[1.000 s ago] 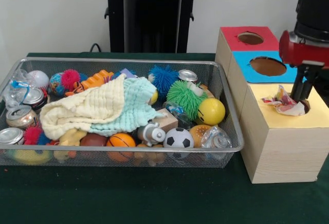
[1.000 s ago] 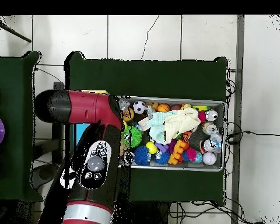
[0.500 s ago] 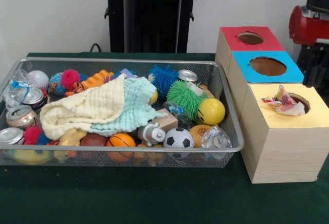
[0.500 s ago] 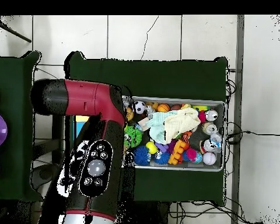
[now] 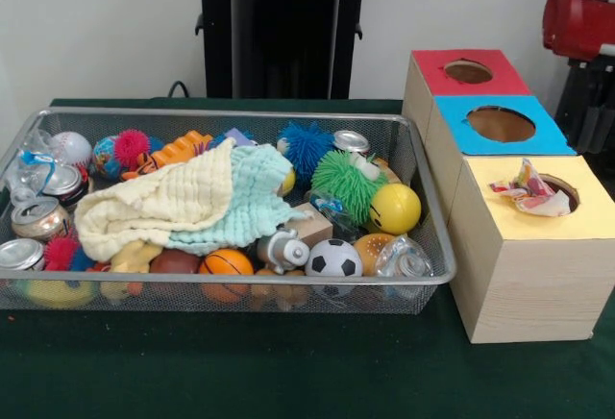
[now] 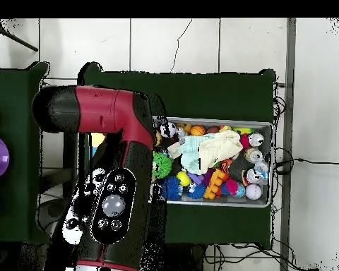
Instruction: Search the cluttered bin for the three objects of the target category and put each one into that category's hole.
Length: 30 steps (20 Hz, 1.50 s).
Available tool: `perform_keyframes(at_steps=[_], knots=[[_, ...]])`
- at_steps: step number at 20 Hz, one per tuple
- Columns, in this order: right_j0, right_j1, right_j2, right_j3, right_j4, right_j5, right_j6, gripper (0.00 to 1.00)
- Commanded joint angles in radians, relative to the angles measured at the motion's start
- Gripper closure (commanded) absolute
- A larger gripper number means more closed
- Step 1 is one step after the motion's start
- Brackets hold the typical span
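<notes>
You cannot tell how the jaws stand; only the red arm [image 5: 578, 17] shows at upper right. A crumpled wrapper [image 5: 529, 190] sits half in the yellow box's hole [image 5: 565, 193], so a drop looks just made. Next, search the bin [image 5: 423, 276] at left, where cloths [image 5: 197, 200] cover much.

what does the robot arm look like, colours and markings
The arm has glossy red shells and black joints. In the overhead view a black oval panel carries round grey buttons. The front view shows only a red housing over black parts. The tool isn't visible.
</notes>
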Motion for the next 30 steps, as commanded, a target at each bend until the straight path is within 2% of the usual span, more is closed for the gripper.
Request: perform_keyframes(at_steps=[1, 4, 10, 30], knots=[[-0.05, -0.007, -0.022, 0.014, -0.103, 0.154, 0.047, 1.0], [-0.07, -0.031, -0.025, 0.061, -0.137, 0.105, 0.022, 1.0], [-0.089, -0.068, -0.016, 0.148, -0.179, 0.021, 0.04, 1.0], [-0.131, -0.051, 0.019, 0.198, -0.264, -0.09, 0.094, 1.0]])
